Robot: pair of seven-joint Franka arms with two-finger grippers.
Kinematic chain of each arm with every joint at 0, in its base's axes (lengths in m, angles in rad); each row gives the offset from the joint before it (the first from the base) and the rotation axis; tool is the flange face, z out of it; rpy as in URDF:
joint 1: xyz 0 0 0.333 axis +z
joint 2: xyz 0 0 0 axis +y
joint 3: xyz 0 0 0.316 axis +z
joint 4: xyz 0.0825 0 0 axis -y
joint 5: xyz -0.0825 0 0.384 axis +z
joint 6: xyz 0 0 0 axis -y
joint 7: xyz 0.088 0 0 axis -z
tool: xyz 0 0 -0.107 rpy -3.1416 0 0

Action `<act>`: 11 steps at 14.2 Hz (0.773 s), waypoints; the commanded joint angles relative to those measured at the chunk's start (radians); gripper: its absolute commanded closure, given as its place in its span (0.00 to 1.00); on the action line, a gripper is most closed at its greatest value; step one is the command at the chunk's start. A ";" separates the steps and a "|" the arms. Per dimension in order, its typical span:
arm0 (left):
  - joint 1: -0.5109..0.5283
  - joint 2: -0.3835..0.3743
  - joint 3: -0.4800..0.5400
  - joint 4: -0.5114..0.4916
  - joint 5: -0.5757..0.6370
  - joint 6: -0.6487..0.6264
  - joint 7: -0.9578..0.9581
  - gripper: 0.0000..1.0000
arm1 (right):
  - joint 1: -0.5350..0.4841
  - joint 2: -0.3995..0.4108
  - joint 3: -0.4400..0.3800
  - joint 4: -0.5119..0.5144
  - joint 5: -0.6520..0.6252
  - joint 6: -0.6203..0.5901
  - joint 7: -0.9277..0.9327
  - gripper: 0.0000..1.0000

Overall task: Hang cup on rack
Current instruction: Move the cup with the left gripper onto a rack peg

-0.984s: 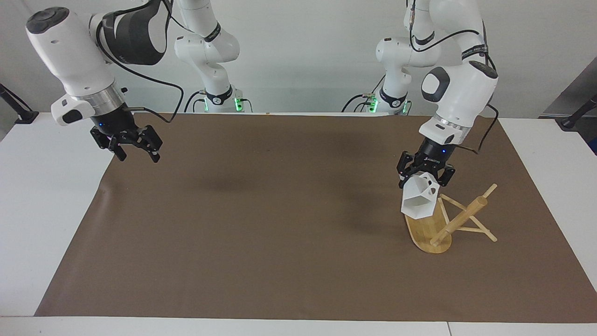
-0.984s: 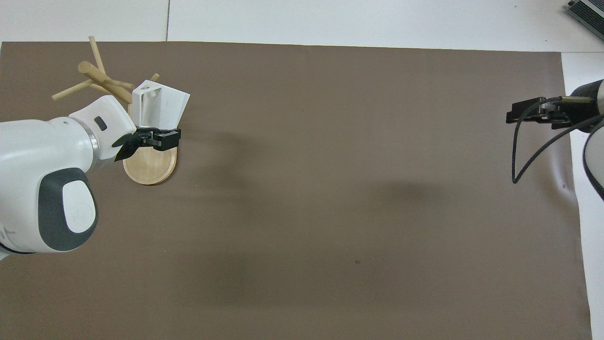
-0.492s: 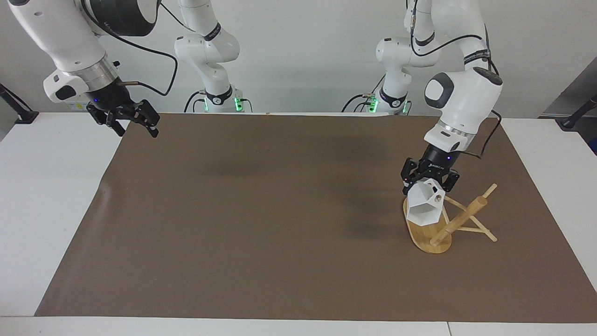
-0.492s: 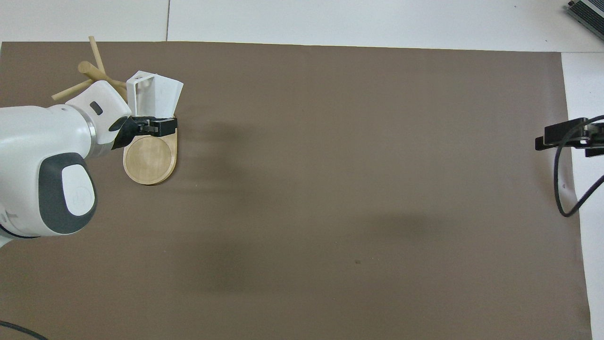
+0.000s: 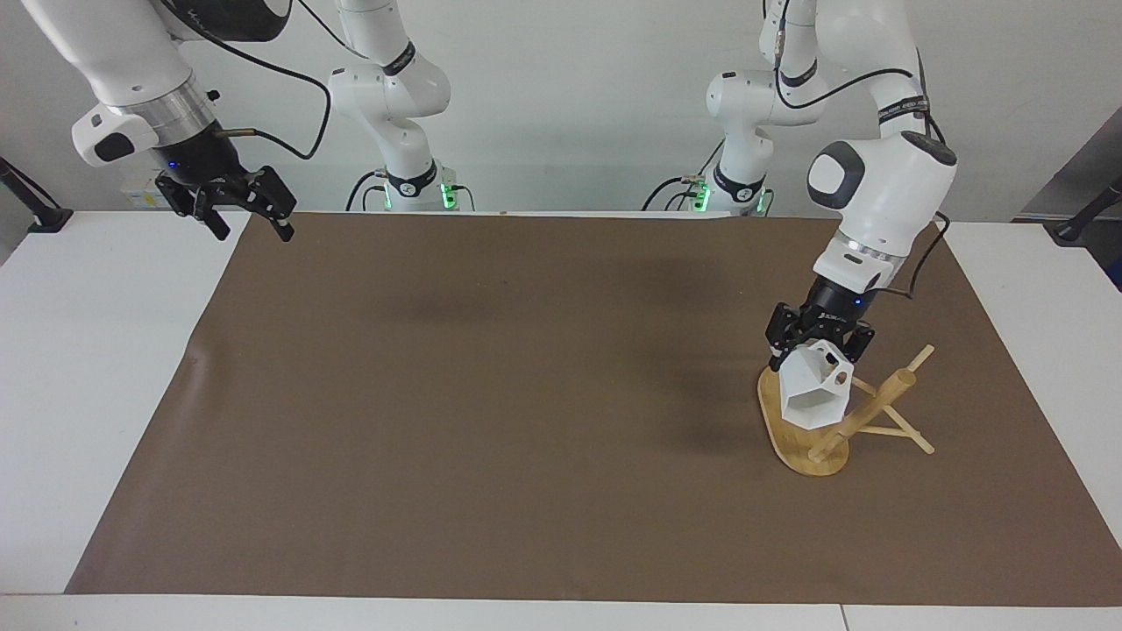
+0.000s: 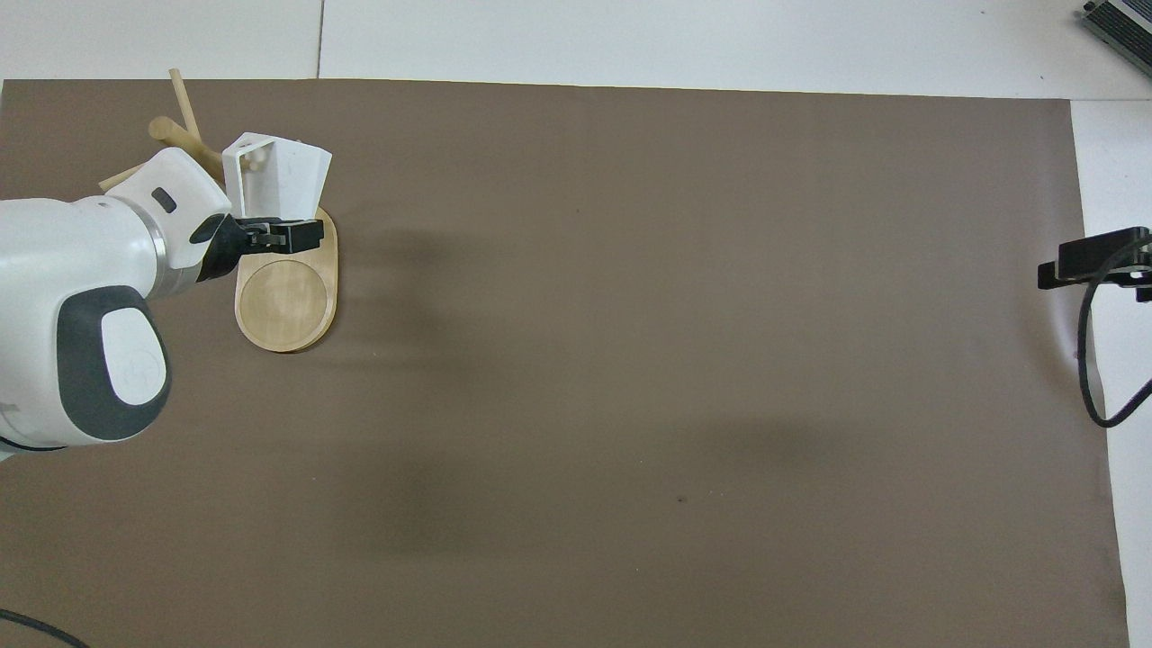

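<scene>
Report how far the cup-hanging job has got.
Done: the cup is picked up, gripped by the left end effector. In hand: it is held over the rack, its pierced handle near a peg. Left: seating it on the peg and releasing. The right end effector waits, open.

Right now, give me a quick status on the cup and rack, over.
Left gripper shut on cup, held tilted over the rack base, by the post. Right gripper open, waiting over the mat's edge. Cup not yet hung. Nothing in the way.
</scene>
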 commanded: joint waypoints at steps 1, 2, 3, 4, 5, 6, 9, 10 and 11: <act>0.022 0.016 -0.004 0.019 0.018 0.009 -0.024 1.00 | -0.002 -0.029 0.006 -0.040 -0.051 -0.009 -0.019 0.00; 0.024 0.016 -0.004 0.019 0.017 0.009 -0.024 1.00 | -0.002 -0.043 0.006 -0.066 -0.051 -0.002 -0.019 0.00; 0.024 0.016 -0.004 0.018 0.017 0.009 -0.026 1.00 | -0.002 -0.049 0.009 -0.080 -0.053 0.006 -0.016 0.00; 0.024 0.016 -0.004 0.018 0.015 0.009 -0.026 1.00 | -0.004 -0.050 0.014 -0.081 -0.053 0.008 -0.017 0.00; 0.024 0.016 -0.004 0.018 0.014 0.009 -0.026 1.00 | -0.007 -0.049 0.019 -0.081 -0.053 0.008 -0.016 0.00; 0.025 0.016 -0.004 0.018 0.012 0.009 -0.032 1.00 | -0.010 -0.049 0.022 -0.084 -0.053 0.008 -0.016 0.00; 0.025 0.018 -0.004 0.016 0.006 0.009 -0.108 1.00 | -0.013 -0.052 0.038 -0.120 -0.054 0.041 -0.017 0.00; 0.024 0.018 -0.004 0.016 0.006 0.009 -0.136 1.00 | -0.014 -0.057 0.042 -0.132 -0.054 0.058 -0.019 0.00; 0.027 0.018 -0.004 0.016 0.004 0.010 -0.141 1.00 | -0.019 -0.057 0.043 -0.144 -0.054 0.066 -0.017 0.00</act>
